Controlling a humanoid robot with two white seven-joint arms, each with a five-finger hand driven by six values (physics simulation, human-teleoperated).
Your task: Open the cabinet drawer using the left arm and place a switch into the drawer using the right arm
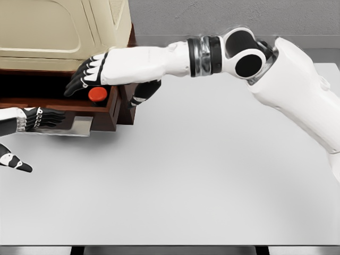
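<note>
On the pale grey table (202, 186), the left hand (40, 118) is seen beside the metal handle (74, 126) of the open dark wooden drawer (103, 112), fingers extended, nothing held. The round red switch (98, 94) lies inside the drawer. Above it the right hand (87, 74) is spread, empty. On withdrawal, the drawer wall or beige cabinet (58, 32) could be struck by its trailing thumb.
</note>
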